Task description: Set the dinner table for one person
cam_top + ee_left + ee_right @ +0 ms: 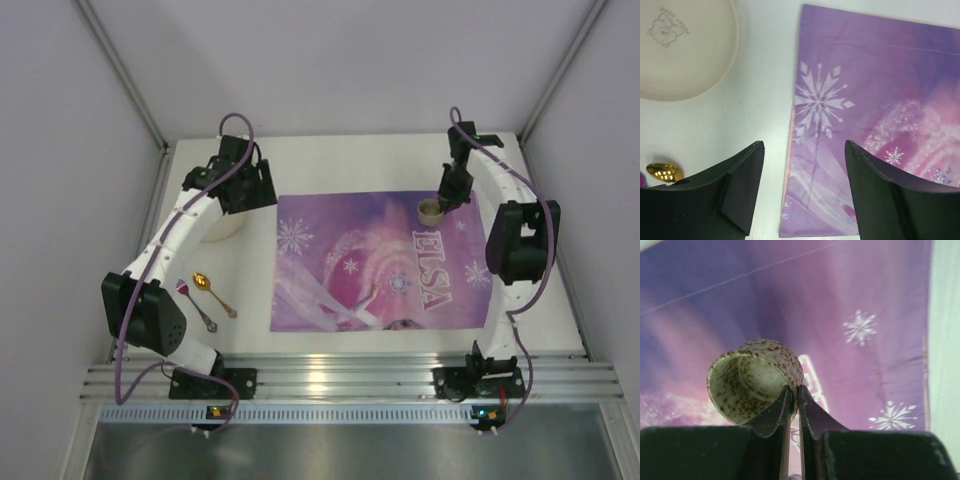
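The white dinner table (340, 160) carries a purple snowflake placemat (380, 260) printed "ELSA". My right gripper (443, 200) is shut on the rim of a brown-speckled cup (431, 209), held over the placemat's far edge. In the right wrist view the gripper (795, 387) pinches the wall of the cup (747, 380), one finger inside. My left gripper (245, 190) is open and empty, over the placemat's left edge (880, 75), with its fingers wide apart in the left wrist view (804, 145). A cream plate (685, 55) lies to its left, partly hidden by the left arm in the top view (225, 228).
A gold spoon (212, 292) and a purple-headed utensil (195, 305) lie on the table left of the placemat, near the left arm. The spoon's bowl shows in the left wrist view (662, 172). Grey walls close in the table on three sides.
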You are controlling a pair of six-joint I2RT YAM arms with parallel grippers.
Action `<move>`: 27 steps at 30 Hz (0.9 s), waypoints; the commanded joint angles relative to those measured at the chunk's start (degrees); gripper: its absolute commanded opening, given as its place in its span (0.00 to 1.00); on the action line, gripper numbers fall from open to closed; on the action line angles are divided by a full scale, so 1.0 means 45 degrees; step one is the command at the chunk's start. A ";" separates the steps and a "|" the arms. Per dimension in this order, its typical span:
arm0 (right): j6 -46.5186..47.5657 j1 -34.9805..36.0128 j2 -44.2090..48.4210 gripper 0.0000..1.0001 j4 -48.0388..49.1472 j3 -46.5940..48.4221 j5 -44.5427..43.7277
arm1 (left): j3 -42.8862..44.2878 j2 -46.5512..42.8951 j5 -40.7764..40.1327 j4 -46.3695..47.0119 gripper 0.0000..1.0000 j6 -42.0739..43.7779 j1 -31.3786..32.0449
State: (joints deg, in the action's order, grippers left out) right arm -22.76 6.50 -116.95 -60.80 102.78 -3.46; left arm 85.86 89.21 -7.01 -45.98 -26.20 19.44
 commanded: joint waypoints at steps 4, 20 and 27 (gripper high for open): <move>0.0371 -0.1347 -0.0749 0.00 0.0815 0.0869 0.0067 | -0.1014 -0.1210 0.0834 0.0374 0.70 0.0039 -0.0980; -0.0488 -0.2578 -0.0676 0.26 0.2630 -0.0259 0.0027 | -0.2634 -0.2167 0.1069 0.0176 0.67 -0.0837 -0.2502; -0.0662 -0.2364 0.2152 0.69 0.2535 -0.1763 0.0691 | -0.3748 -0.2188 0.1498 0.1210 0.67 -0.1911 -0.4219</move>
State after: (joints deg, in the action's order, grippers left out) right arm -24.69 -4.60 -118.43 -50.33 95.92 -1.91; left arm 70.57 80.62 -1.69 -44.95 -31.42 4.14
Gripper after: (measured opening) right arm 0.667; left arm 0.670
